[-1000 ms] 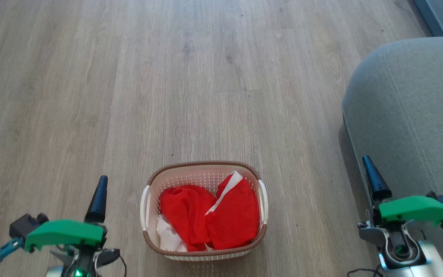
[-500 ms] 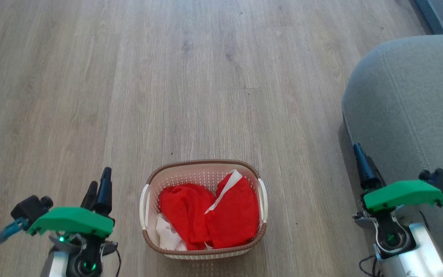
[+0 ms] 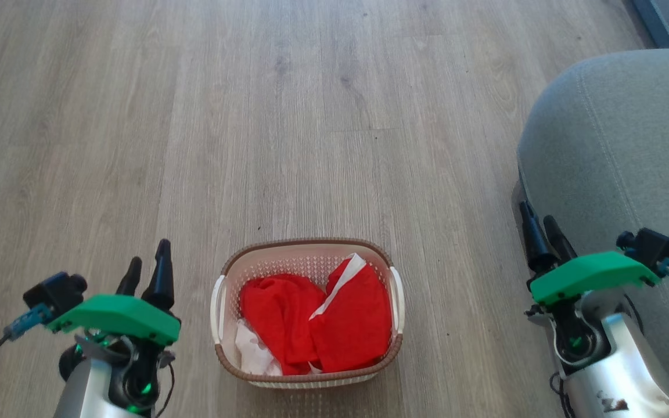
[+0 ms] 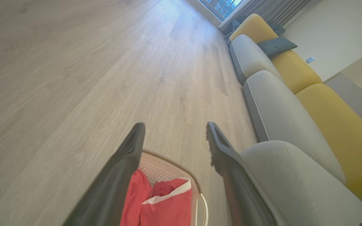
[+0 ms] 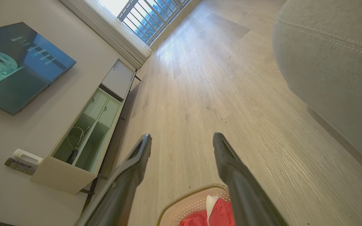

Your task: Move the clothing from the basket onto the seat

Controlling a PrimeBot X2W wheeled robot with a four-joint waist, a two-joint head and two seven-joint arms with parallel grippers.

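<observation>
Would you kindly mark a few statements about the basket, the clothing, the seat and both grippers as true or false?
1. The clothing lies inside the basket. True.
2. The basket stands on the seat. False: it stands on the floor, apart from the seat.
3. The left gripper is open and holds nothing. True.
4. The right gripper grips a garment. False: it is open and empty, beside the seat.

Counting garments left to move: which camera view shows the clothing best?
Head view: it looks down into the basket, showing the red clothing unobstructed. The left wrist view catches part at its bottom edge; the right wrist view, just a sliver.
</observation>
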